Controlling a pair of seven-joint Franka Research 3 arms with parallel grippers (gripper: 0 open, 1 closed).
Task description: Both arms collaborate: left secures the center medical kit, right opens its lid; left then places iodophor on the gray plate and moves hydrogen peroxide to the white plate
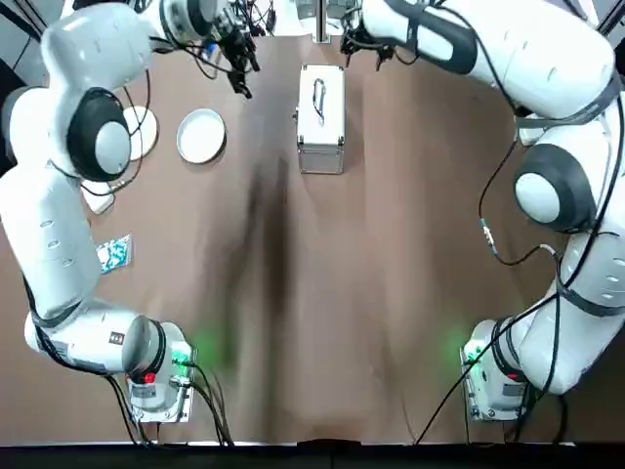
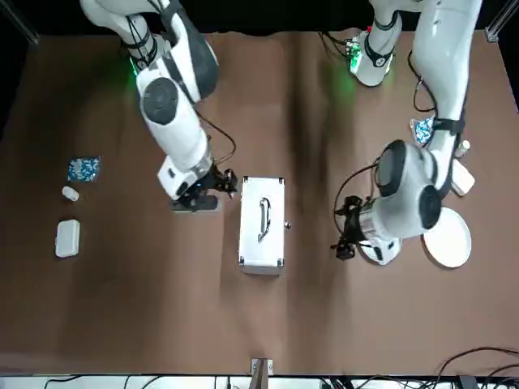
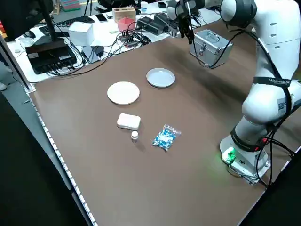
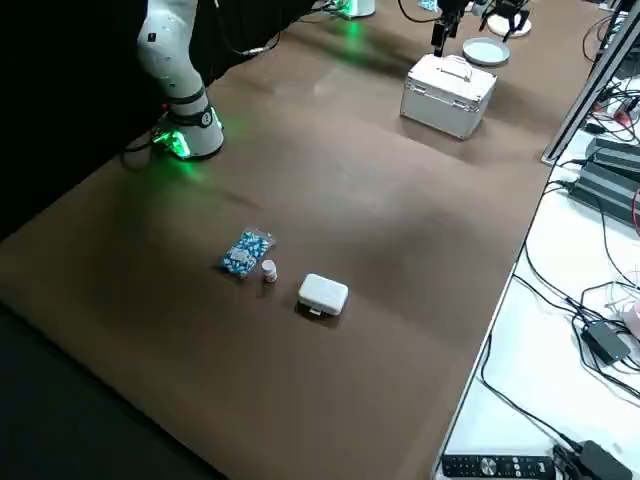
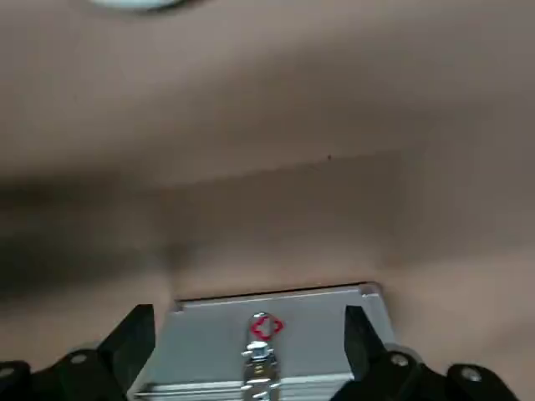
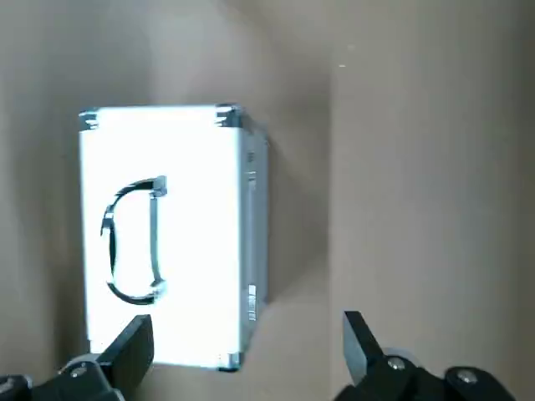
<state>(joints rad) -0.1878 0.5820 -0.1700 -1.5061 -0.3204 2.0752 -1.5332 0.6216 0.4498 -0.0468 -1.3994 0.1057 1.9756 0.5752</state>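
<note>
Brown counter (image 1: 391, 244), cluttered desk with cables beyond its far edge. Medical kit (image 1: 320, 117) sits near the far edge, centred, lid (image 2: 262, 219) shut, silver handle (image 1: 318, 100) on top.

Left end effector (image 1: 237, 57) hangs just beside the kit on the plates' side, fingers spread wide, not touching. Right end effector (image 2: 197, 194) hangs at the kit's other side, also spread wide, empty.

Gray plate (image 1: 201, 135) near the far-left part of the counter, white plate (image 3: 123, 92) next to it toward the left edge; both bare. No brown or teal-marked bottle visible; presumably inside the kit.

Risks, as judged:
- Kit is unpinned. If the right pulls at the lid before the left clamps, the whole case may slide or tip.
- Latches (image 3: 203, 49) look closed; forcing the lid could drag the case.
- Both end effectors crowd one small case; collision possible.
- Left arm passes close over the gray plate; a low sweep could knock it.
</note>
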